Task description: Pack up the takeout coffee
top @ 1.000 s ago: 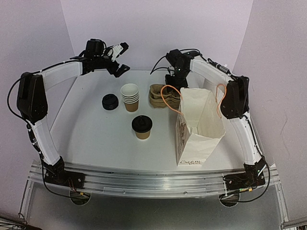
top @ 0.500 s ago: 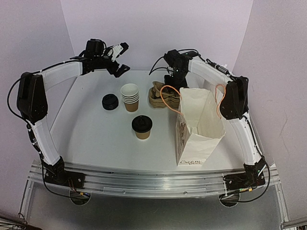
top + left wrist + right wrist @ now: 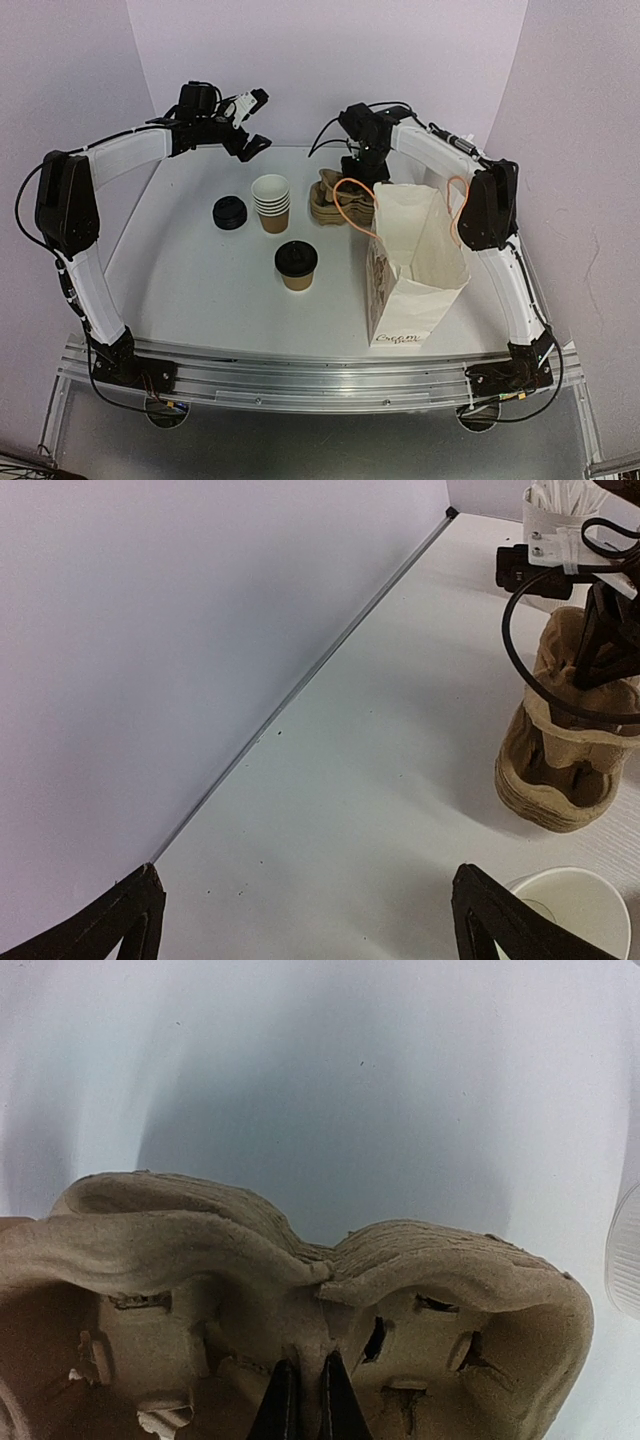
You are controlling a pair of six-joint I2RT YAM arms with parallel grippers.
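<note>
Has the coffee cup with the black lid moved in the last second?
No. The takeout coffee stays in the same spot, just in front of the stack of lidless cups.

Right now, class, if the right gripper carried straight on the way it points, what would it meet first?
The stack of pulp cup carriers. The right gripper points down at the stack's middle ridge, fingertips nearly together. It may be touching the ridge; depth is unclear.

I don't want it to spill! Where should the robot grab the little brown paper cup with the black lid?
Probably the small brown paper cup by its wall, just under the round black plastic lid, left pincer coming from the side. It stands upright with bare table around it; squeezing the overhanging lid might pop it.
</note>
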